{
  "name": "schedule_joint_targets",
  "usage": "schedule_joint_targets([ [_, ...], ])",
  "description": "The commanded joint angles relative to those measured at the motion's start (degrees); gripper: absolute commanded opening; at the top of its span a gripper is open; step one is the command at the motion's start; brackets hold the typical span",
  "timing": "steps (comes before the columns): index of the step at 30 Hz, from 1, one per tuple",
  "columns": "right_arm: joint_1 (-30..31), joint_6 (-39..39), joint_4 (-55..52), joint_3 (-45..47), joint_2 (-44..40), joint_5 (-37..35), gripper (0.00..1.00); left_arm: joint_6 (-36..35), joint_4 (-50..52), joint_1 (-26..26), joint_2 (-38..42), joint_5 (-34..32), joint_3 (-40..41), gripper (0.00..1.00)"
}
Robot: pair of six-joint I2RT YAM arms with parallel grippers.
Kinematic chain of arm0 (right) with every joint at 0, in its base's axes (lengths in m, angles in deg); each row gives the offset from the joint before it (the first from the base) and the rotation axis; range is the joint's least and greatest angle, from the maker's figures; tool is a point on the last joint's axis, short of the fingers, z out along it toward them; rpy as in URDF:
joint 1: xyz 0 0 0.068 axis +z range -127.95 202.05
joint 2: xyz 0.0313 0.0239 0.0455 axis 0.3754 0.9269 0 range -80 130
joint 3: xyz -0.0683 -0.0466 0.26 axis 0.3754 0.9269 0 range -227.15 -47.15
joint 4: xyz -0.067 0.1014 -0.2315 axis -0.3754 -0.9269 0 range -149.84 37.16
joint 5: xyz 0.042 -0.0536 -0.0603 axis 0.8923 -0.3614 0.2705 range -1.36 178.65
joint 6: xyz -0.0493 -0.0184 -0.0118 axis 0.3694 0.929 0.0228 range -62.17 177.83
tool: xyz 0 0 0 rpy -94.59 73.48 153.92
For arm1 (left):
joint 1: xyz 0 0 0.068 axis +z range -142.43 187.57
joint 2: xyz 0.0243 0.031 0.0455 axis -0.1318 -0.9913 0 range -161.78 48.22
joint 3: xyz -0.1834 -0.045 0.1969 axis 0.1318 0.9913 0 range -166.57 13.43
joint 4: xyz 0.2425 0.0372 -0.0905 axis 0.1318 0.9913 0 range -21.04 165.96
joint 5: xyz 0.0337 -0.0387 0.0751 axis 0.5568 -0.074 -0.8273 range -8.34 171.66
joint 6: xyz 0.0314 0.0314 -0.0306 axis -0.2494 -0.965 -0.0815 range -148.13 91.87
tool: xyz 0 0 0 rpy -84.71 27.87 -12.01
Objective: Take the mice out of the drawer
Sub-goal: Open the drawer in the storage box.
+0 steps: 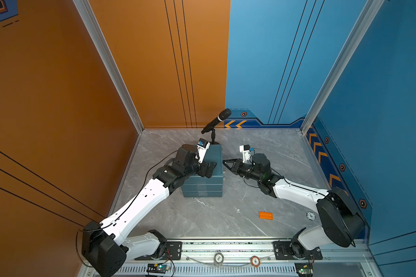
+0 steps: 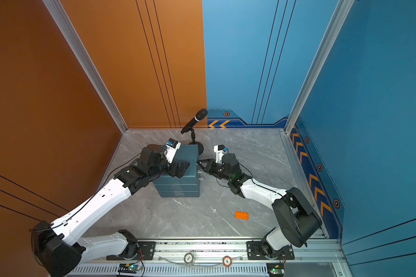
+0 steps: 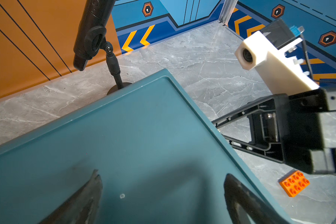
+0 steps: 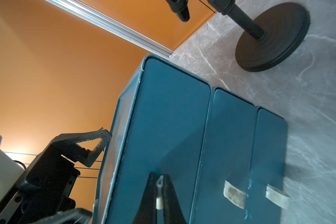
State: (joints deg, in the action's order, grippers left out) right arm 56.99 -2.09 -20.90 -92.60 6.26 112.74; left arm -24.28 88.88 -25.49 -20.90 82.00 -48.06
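Observation:
A teal drawer unit stands mid-table with three closed drawers facing right. The mice are hidden from view. Each drawer front carries a white pull tab. My right gripper is shut on the top drawer's tab, at the front of the top drawer. The middle tab and bottom tab hang free. My left gripper is open, its fingers spread over the unit's flat top, close to its right edge, with nothing between them.
A black microphone on a stand rises just behind the unit, its round base on the table. An orange studded plate lies front right. Orange wall at left, blue wall at right, the back wall half orange, half blue.

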Motion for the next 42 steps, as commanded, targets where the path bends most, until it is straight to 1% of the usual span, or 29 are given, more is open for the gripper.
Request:
schedule_joint_targets([
  [1,1.06,-0.11,1.48,0.17,0.49,-0.39,0.00,-0.88,-0.08,-0.47,-0.22,-1.17,0.59,0.98],
  [10,0.81,-0.64,-0.49,1.24,-1.69,-6.07,0.00,-0.96,-0.02,-0.74,-0.14,-1.67,0.67,0.98],
  [15,1.13,0.33,-3.58,1.45,-3.31,-9.39,0.00,-1.03,-0.05,-0.91,0.04,-1.99,0.67,0.98],
  [20,1.35,0.50,-4.08,2.45,-4.69,-11.59,0.00,-1.13,-0.06,-1.19,0.13,-2.18,0.67,0.98],
  [26,1.00,3.65,-11.16,2.65,-8.07,-16.00,0.00,-1.30,0.08,-1.44,0.20,-2.97,0.59,0.98],
  [34,-0.95,7.33,-19.84,4.49,-15.21,-23.02,0.00,-1.15,0.12,-1.53,0.38,-3.45,0.59,0.98],
  [42,-5.54,8.50,-24.74,7.17,-21.06,-24.09,0.00,-1.15,0.12,-1.67,0.22,-3.59,0.59,0.98],
])
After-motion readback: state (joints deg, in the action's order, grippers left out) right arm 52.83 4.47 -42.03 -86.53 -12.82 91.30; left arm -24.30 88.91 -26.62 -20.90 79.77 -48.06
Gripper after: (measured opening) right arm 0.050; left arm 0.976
